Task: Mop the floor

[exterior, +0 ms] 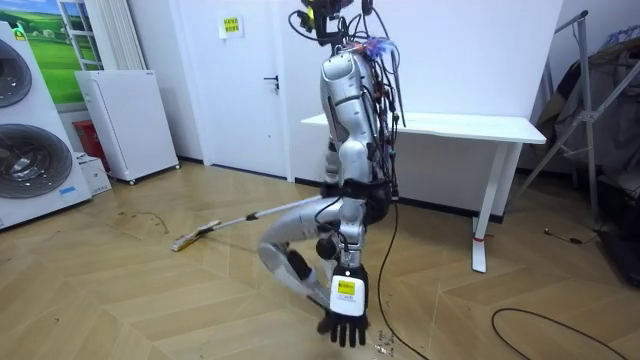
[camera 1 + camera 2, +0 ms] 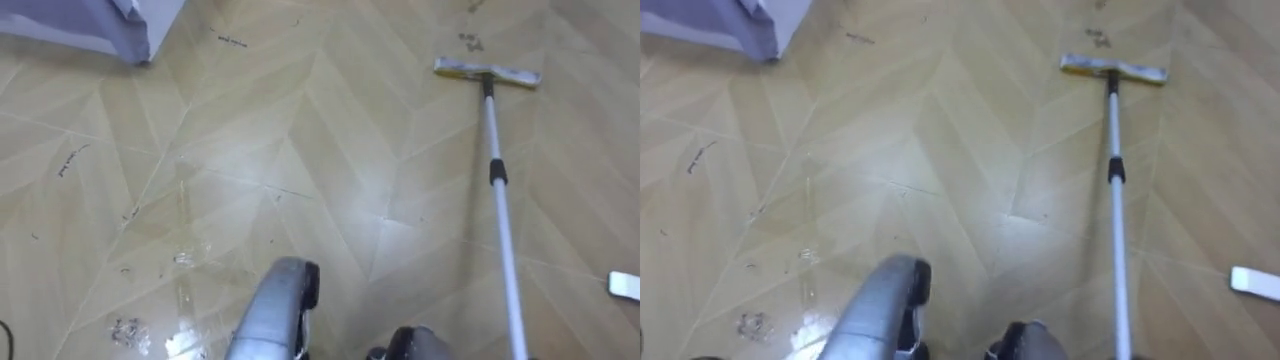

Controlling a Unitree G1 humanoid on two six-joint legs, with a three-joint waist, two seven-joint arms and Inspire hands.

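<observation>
Head stereo pair: aimed steeply down at the pale herringbone wood floor [image 2: 300, 150], close in. Both eyes share nearly the whole scene; the flat-headed mop with white pole [image 2: 504, 230] sits right of frame, a bit further left in the right eye. Room cam: well back, facing the robot's side, white rectangular counter [image 1: 470, 127] behind. Overlap: mop, floor patch.

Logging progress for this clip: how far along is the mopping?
Done: perhaps the wet-looking patch near the robot. In hand: mop head lies flat on the floor, pole running back to the robot; left robot hand hangs open. Left: dark marks farther out, and by the mop head.
</observation>
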